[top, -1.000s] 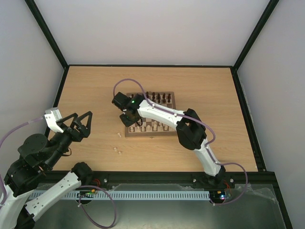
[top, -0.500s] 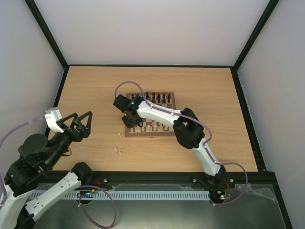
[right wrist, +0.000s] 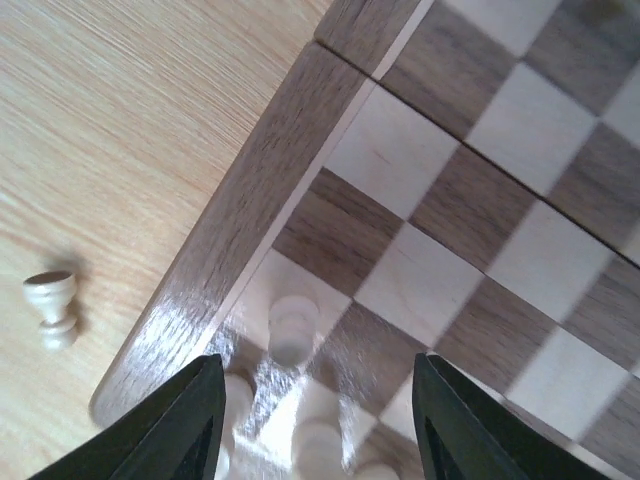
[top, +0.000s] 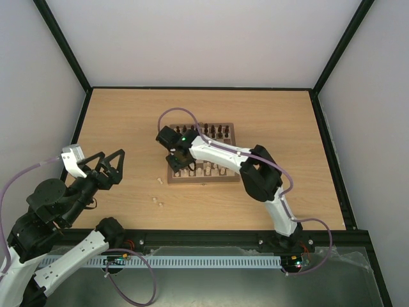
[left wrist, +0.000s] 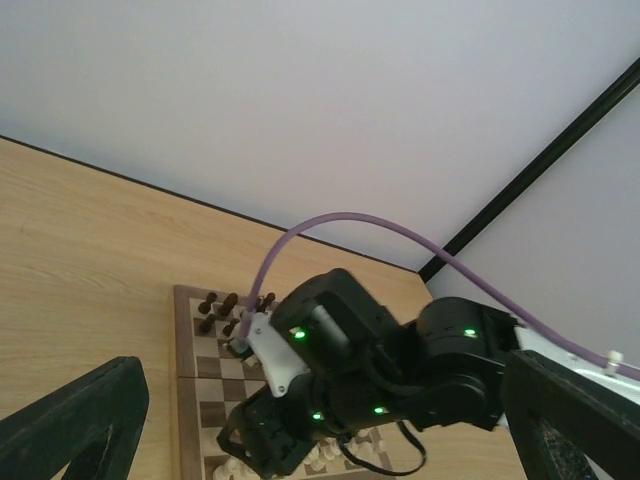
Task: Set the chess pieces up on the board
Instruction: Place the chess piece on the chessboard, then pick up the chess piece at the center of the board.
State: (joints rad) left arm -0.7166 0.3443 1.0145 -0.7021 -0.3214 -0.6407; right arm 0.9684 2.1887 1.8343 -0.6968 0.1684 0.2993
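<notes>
Glossy checkered wooden board; pale turned pawn below parted right pincer; left pincer wide.

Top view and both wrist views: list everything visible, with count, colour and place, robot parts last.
table: one, light wood, floor of a white-walled, black-framed enclosure
board: one, dark brown and tan checks with brown border, middle of the table
dark pieces: two rows, count unclear, dark brown, far edge of the board
pale pieces: several, count unclear, beige, near rows of the board
loose pale pieces: three, beige, on the table left of the board
cables: two, purple, one along each arm
left gripper: one, black, open, above the table left of the board
right gripper: one, black, open, over the board's near left corner, holding nothing
</notes>
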